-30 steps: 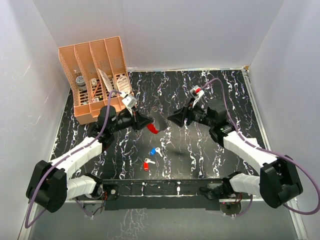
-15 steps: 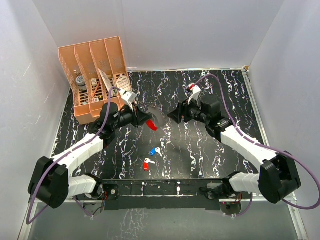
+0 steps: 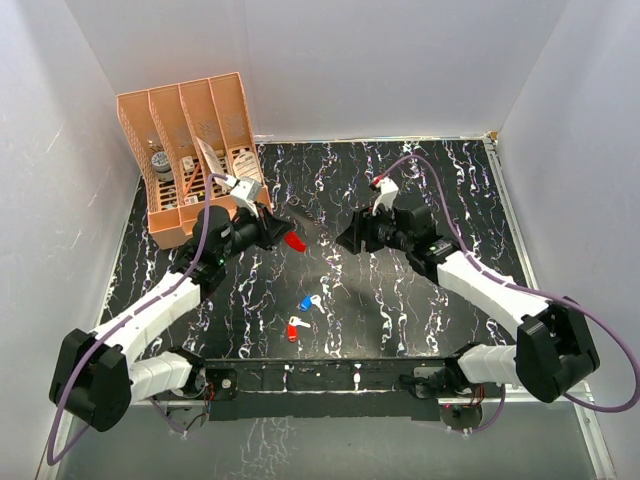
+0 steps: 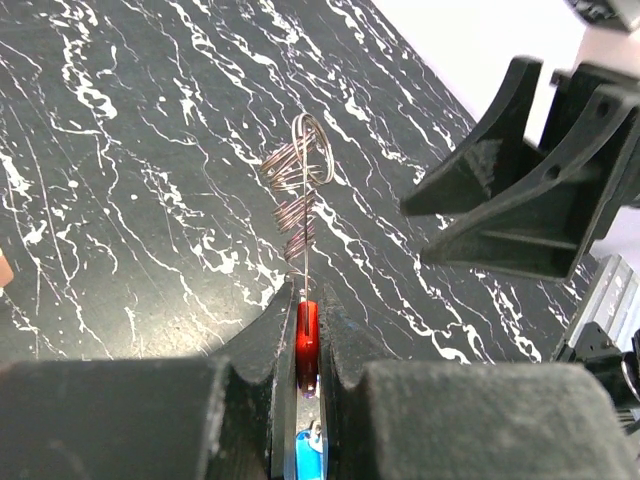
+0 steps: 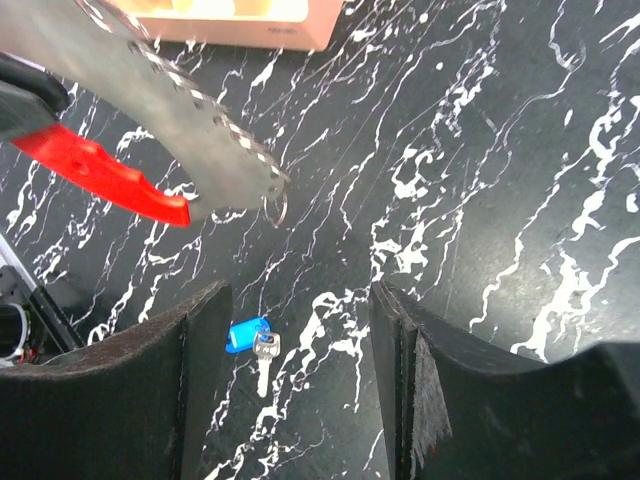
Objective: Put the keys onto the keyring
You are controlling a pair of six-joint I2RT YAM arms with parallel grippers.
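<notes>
My left gripper [image 3: 277, 232] is shut on the keyring's red strip [image 3: 294, 240] and holds it above the table, left of centre. In the left wrist view the fingers [image 4: 262, 335] pinch the red strip [image 4: 306, 335], and a small wire ring [image 4: 306, 160] hangs beyond it. In the right wrist view the keyring shows as a red strip [image 5: 100, 165] and a whitish-grey band [image 5: 190, 130]. My right gripper [image 3: 350, 238] is open and empty, facing the keyring. The blue-headed key [image 3: 308, 301] and the red-headed key [image 3: 295, 326] lie on the table in front. The blue key [image 5: 247, 335] lies below my open right gripper [image 5: 300, 295].
A peach slotted organizer [image 3: 190, 150] with small items stands at the back left, also in the right wrist view [image 5: 230, 20]. White walls enclose the black marbled table [image 3: 420, 300] on three sides.
My left gripper has carried the keyring back and slightly left, away from the keys. My right gripper has moved a little lower.
</notes>
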